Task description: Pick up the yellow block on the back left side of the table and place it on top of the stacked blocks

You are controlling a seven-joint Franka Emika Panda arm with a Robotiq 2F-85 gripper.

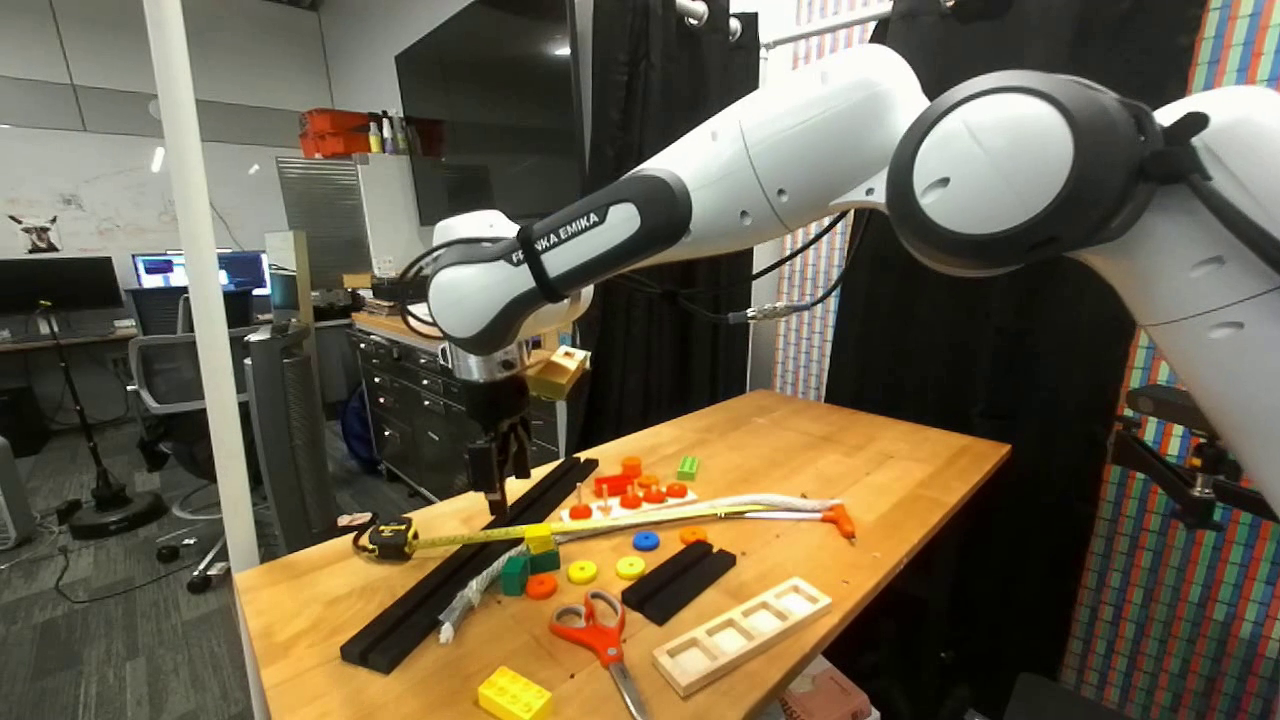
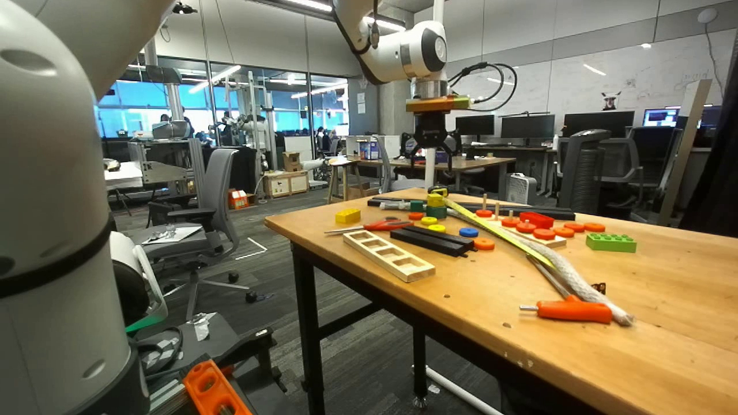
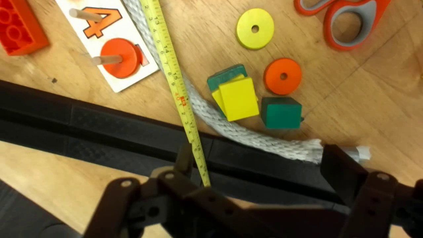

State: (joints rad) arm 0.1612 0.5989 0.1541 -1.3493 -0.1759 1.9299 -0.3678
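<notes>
Both exterior views look slantwise across the same surface (image 1: 850,450). The wrist view faces down, close above it.

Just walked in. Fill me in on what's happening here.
A robot arm has its gripper open and empty above the table. The job is to top the stacked blocks with something yellow. In the wrist view, a yellow block sits askew on another yellow one, atop a green block, and nothing grips it. That placement may already be done, but I can't be sure: a yellow toy brick also lies loose near the scissors and could be the piece meant.
</notes>
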